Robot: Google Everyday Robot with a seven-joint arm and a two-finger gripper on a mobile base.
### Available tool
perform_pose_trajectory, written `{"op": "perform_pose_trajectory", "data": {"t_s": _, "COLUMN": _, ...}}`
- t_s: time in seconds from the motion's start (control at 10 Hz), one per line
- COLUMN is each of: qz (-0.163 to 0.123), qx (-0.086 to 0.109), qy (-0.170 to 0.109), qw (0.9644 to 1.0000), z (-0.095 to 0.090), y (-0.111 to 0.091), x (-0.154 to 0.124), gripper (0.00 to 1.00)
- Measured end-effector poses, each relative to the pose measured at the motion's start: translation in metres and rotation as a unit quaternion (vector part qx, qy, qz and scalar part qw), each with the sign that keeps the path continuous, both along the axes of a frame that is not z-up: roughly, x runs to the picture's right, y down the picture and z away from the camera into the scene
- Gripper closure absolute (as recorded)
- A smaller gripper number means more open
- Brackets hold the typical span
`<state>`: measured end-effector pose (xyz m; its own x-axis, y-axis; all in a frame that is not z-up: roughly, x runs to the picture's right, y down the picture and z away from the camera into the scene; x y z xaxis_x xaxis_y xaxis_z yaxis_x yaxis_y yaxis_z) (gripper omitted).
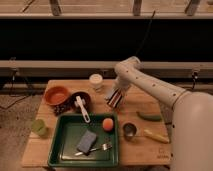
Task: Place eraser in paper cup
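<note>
Gripping hand (115, 95): closed on the small dark-and-whitish striped eraser block (113, 100), long axis steeply tilted, above the wooden worktop (150, 146).
Cream paper cup (96, 81): upright, near, back-left of the hand.

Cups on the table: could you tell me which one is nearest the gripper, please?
The white paper cup at the back; the gripper hangs just beside it. The green cup and metal cup stand near the front.

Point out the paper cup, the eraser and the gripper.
paper cup (96, 85): camera view, side wall.
eraser (113, 100): camera view, striped lower end.
gripper (116, 95): camera view, right of cup, holding eraser.
</note>
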<state>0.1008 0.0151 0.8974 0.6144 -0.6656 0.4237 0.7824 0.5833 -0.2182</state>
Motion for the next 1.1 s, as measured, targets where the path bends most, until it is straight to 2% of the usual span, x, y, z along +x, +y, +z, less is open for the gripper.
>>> {"op": "perform_pose_trajectory", "data": {"t_s": 0.2, "qz": 0.022, "qx": 0.021, "qy": -0.011, "qw": 0.9995, "z": -0.019, "y": -0.028, "x": 0.003, "gripper": 1.0}}
{"op": "perform_pose_trajectory", "data": {"t_s": 0.3, "qz": 0.041, "qx": 0.041, "qy": -0.016, "qw": 0.9982, "z": -0.032, "y": -0.045, "x": 0.005, "gripper": 1.0}}
{"op": "perform_pose_trajectory", "data": {"t_s": 0.4, "qz": 0.066, "qx": 0.062, "qy": -0.018, "qw": 0.9957, "z": -0.041, "y": -0.06, "x": 0.006, "gripper": 1.0}}
{"op": "perform_pose_trajectory", "data": {"t_s": 0.6, "qz": 0.117, "qx": 0.084, "qy": -0.016, "qw": 0.9895, "z": -0.05, "y": -0.076, "x": 0.009, "gripper": 1.0}}
{"op": "perform_pose_trajectory", "data": {"t_s": 0.7, "qz": 0.123, "qx": 0.085, "qy": -0.017, "qw": 0.9886, "z": -0.05, "y": -0.078, "x": 0.008, "gripper": 1.0}}
{"op": "perform_pose_trajectory", "data": {"t_s": 1.1, "qz": 0.123, "qx": 0.084, "qy": -0.018, "qw": 0.9887, "z": -0.05, "y": -0.078, "x": 0.006, "gripper": 1.0}}
